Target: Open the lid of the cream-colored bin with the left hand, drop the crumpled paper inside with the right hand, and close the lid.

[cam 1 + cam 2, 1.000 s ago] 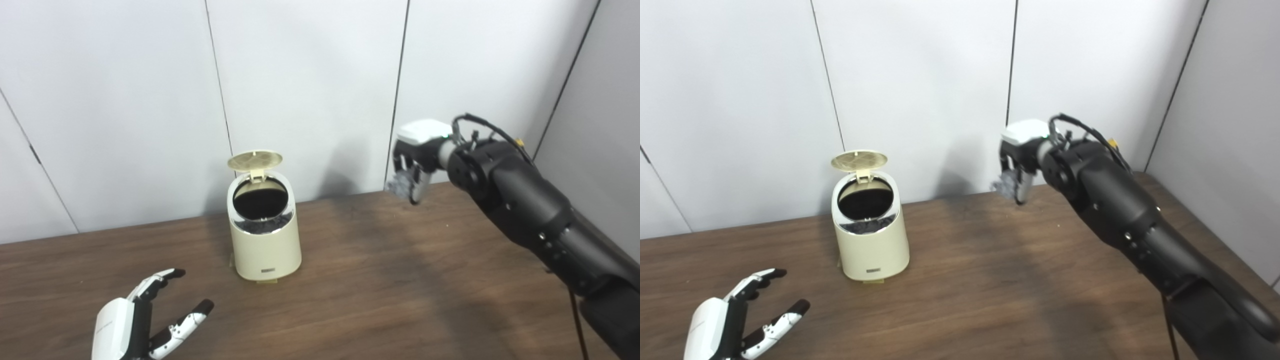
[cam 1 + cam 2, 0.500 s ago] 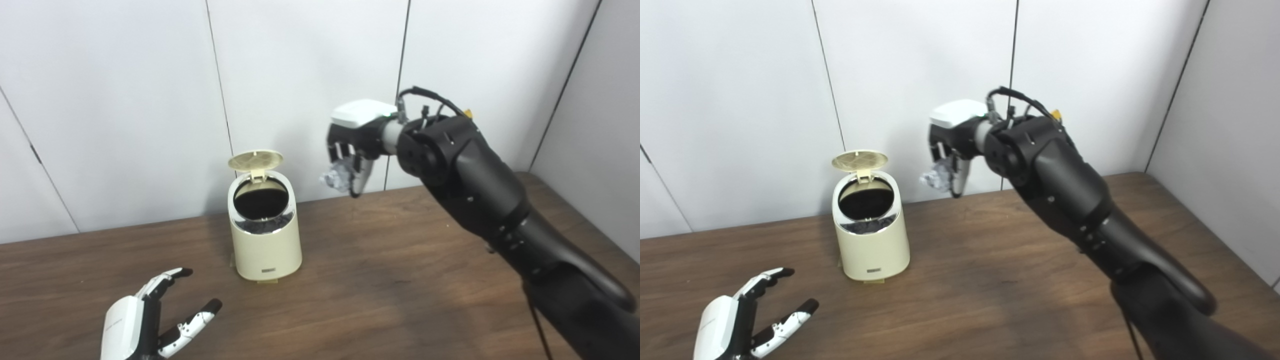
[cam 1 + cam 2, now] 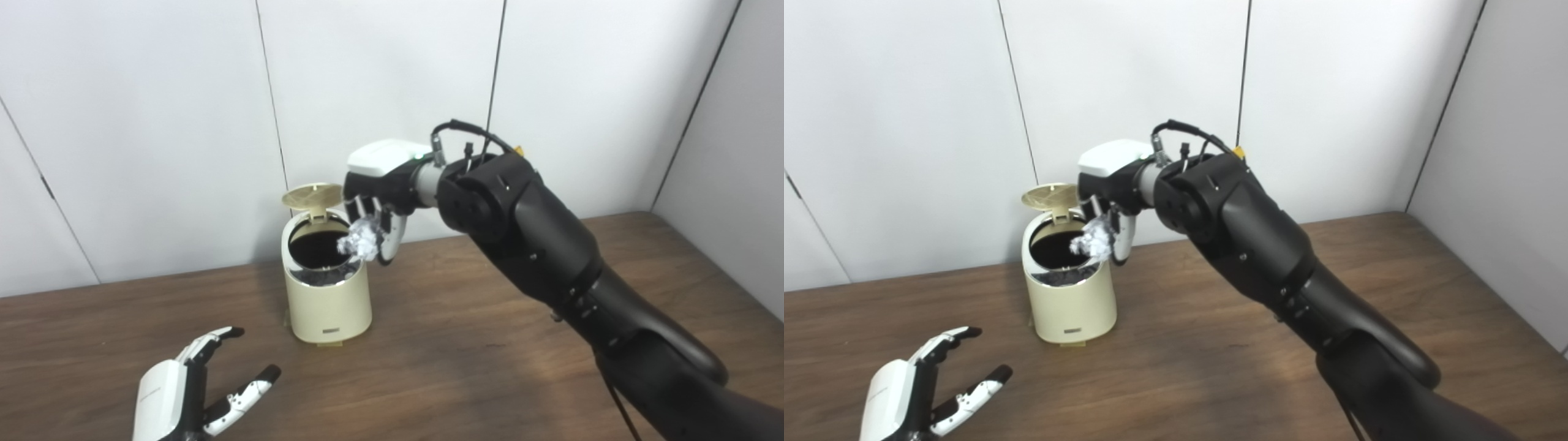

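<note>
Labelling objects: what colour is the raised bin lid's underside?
Golden tan lid, with a faint grid pattern; left eye view shows it best.

Our right hand (image 3: 375, 208) grips the crumpled paper (image 3: 360, 241) above the open bin (image 3: 327, 288); our left hand (image 3: 184, 392) hovers spread, holding nothing.

bin (image 3: 326, 300): on the table (image 3: 465, 361), near its back edge
lid (image 3: 304, 196): hinged up at the bin's 12 o'clock
paper (image 3: 360, 240): in right hand (image 3: 378, 202), seemingly over the bin's 3 o'clock rim
left hand (image 3: 190, 392): at the bin's 7 o'clock, apart
</note>
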Motion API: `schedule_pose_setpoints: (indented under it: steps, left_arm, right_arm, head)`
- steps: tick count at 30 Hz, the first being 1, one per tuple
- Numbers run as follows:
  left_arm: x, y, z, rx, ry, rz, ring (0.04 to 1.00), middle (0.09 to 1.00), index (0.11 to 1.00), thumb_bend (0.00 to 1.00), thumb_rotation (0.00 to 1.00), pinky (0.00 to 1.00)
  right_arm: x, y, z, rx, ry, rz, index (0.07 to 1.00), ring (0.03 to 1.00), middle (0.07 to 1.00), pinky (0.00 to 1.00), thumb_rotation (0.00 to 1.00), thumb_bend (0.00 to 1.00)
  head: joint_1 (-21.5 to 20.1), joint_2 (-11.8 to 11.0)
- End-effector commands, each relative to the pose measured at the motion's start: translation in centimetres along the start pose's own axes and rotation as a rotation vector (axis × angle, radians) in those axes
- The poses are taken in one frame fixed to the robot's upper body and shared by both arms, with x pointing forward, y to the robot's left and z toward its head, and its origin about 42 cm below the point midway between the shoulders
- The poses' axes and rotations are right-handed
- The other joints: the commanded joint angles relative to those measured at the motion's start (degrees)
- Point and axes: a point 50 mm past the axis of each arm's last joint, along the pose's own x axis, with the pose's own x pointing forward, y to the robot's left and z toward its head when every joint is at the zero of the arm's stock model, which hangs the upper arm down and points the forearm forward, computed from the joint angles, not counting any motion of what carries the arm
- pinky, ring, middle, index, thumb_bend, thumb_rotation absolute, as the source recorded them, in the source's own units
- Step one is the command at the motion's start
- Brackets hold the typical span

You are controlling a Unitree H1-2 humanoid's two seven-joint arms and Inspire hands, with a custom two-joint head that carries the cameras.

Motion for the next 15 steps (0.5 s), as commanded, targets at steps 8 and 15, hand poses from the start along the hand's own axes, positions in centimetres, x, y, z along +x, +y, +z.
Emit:
schedule_pose_setpoints:
  steps: [8,15]
  left_arm:
    - [1.1,0.2,1.3,-0.003,-0.044,0.053,0.771,0.790,0.776,0.77,0.75,0.74]
    - [0.9,0.1,1.6,-0.001,-0.042,0.050,0.778,0.796,0.787,0.77,0.76,0.74]
  right_arm:
    - [-0.3,-2.3,3.0,-0.052,-0.059,-0.174,0.511,0.365,0.435,0.19,0.00,0.52]
    - [0.3,-0.9,3.4,-0.040,-0.085,-0.239,0.524,0.355,0.436,0.20,0.00,0.51]
  head:
    - [1.4,0.1]
    - [2.0,0.2]
